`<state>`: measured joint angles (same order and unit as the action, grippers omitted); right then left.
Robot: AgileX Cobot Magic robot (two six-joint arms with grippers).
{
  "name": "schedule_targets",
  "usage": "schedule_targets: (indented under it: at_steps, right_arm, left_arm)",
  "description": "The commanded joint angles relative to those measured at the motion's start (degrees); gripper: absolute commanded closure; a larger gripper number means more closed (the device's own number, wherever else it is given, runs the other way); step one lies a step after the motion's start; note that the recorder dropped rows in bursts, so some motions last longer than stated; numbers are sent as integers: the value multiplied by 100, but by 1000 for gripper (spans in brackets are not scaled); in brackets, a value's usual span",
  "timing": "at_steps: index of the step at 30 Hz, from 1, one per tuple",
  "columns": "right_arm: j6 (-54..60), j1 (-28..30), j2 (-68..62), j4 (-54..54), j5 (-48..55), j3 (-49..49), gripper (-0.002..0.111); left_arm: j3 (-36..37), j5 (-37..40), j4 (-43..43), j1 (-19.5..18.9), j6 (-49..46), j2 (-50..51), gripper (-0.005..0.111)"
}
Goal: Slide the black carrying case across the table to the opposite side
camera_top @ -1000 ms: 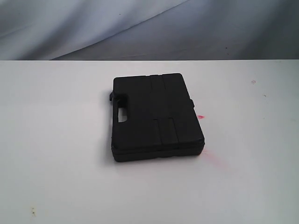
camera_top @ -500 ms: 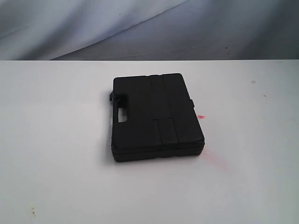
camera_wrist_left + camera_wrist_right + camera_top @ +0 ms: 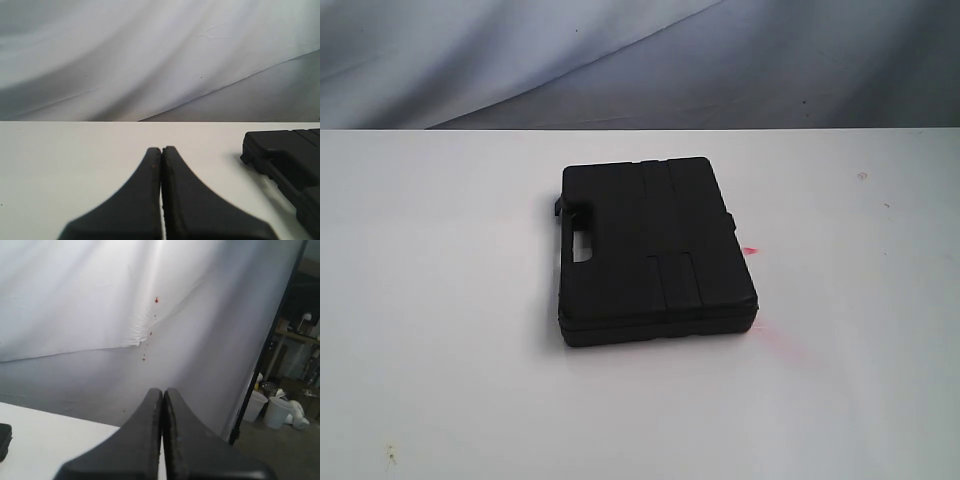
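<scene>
– So where's the black carrying case (image 3: 655, 250) in the exterior view?

– Lying flat on the white desk (image 3: 440, 300), roughly mid-desk, lid up, with the cut-out handle (image 3: 585, 250) along its left edge. There's a small red smear (image 3: 750, 250) just beside its right edge.

– Left wrist view?

– There the left tool (image 3: 161, 149) is clenched, fingers pressed together and gripping nothing, above the desk. The case (image 3: 290, 160) is off to one side, well apart from it.

– And the right wrist view?

– Same deal, the right tool (image 3: 162, 390) is clamped shut and empty, near the desk's edge. It faces a grey backdrop cloth (image 3: 100, 315) with a few red specks (image 3: 156, 299). Only a corner of the case (image 3: 4, 440) shows, well apart. Some white buckets (image 3: 277, 410) sit on the floor past the cloth.
</scene>
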<state>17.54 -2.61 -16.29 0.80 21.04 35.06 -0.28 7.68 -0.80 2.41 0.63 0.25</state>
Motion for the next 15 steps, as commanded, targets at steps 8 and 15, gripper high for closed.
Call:
schedule_targets:
  at_steps: [8,15]
  right_arm:
    - [2787,411,985,3362,-162,-1984,108]
    - [3250,411,994,5019,-577,-2325,108]
  left_arm:
    - [28,-10,3,-11,55,-25,107]
    - [28,-10,3,-13,55,-25,107]
